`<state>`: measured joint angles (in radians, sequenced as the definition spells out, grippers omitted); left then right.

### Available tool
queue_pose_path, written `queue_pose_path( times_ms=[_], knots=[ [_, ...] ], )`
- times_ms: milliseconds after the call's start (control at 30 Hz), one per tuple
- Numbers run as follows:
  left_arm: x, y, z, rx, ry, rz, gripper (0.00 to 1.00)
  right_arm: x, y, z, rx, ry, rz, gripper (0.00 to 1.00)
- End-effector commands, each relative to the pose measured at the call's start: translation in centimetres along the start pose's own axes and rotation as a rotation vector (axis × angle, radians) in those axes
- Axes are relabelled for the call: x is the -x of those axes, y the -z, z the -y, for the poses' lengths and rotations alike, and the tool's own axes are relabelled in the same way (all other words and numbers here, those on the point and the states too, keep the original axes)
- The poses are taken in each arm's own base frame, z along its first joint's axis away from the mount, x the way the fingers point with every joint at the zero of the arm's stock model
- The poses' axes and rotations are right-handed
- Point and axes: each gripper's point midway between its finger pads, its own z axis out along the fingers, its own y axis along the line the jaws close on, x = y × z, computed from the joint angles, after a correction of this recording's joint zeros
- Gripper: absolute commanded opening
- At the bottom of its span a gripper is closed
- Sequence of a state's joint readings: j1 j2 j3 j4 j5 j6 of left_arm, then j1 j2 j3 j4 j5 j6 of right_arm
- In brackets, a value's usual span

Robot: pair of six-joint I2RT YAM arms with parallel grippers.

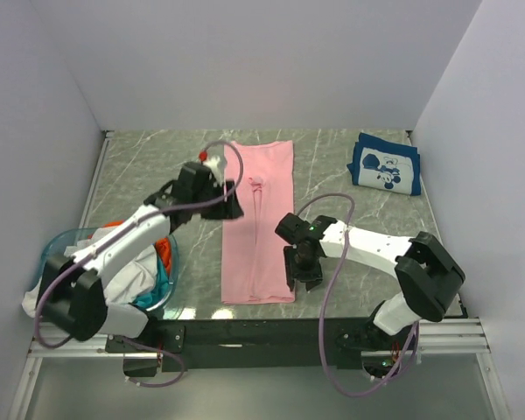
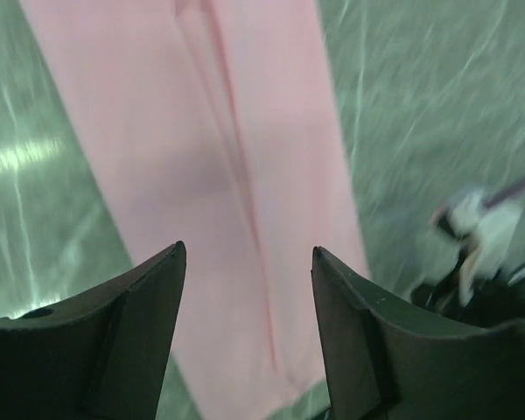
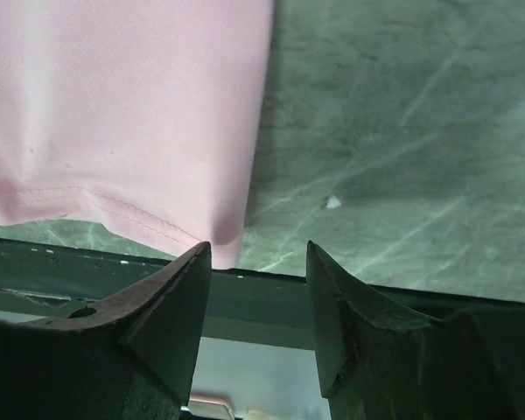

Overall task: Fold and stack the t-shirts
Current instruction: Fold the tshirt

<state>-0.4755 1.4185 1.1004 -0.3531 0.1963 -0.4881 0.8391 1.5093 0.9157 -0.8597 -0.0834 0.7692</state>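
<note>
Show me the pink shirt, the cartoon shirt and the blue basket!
pink t-shirt [image 1: 258,223]: top view, middle of the long folded strip.
navy t-shirt [image 1: 385,168]: top view, on its white cartoon print.
blue basket [image 1: 54,243]: top view, on its far left rim.

The right gripper [image 3: 258,254] has its fingers apart and empty, just beside the pink t-shirt [image 3: 122,114] hem corner on the marble table [image 3: 402,131].

Left fingers [image 2: 140,332] spread; right fingers [image 3: 166,315] spread, pointing down.
</note>
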Motion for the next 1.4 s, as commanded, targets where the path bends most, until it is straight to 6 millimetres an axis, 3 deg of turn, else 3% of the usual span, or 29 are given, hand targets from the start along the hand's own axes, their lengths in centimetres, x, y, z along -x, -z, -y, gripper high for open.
queue_pose_path(
  times_ms=[0,67,233,333,467,633,700,1000,1200,1367],
  knots=[
    [-4.8,2.4,-1.6,0.102,-0.006,-0.054,0.65,1.4,0.1,-1.2,0.05,0.053,0.026,0.55],
    [-8.0,3.0,-2.6,0.12,0.02,-0.104,0.65,1.5,-0.4,-1.3,0.04,0.077,0.005,0.55],
    [-13.1,5.4,-3.1,0.085,0.048,-0.179,0.65,0.8,-1.2,-1.4,0.04,0.106,-0.061,0.54],
    [-14.6,6.1,-2.6,0.033,0.081,-0.183,0.66,0.2,-1.4,-1.2,0.041,0.115,-0.087,0.54],
    [-15.0,6.4,-2.1,0.051,0.097,-0.192,0.69,-0.7,-1.3,-0.5,0.037,0.107,-0.1,0.53],
    [-17.2,5.4,-2.6,0.101,0.163,-0.296,0.69,-1.1,-1.8,-0.5,0.049,0.105,-0.112,0.48],
    [-18.8,5.2,-3.2,0.14,0.186,-0.347,0.68,-1.3,-2.0,-0.4,0.046,0.101,-0.127,0.45],
    [-21.4,5.6,-3.6,0.218,0.222,-0.414,0.63,-1.7,-2.6,-0.7,0.066,0.108,-0.151,0.34],
    [-24.6,6.2,-4.5,0.276,0.263,-0.501,0.56,-1.8,-2.8,-0.7,0.07,0.116,-0.161,0.28],
    [-24.9,6.1,-3.9,0.239,0.29,-0.487,0.54,-1.8,-2.8,-0.7,0.067,0.123,-0.167,0.27]
  ],
)
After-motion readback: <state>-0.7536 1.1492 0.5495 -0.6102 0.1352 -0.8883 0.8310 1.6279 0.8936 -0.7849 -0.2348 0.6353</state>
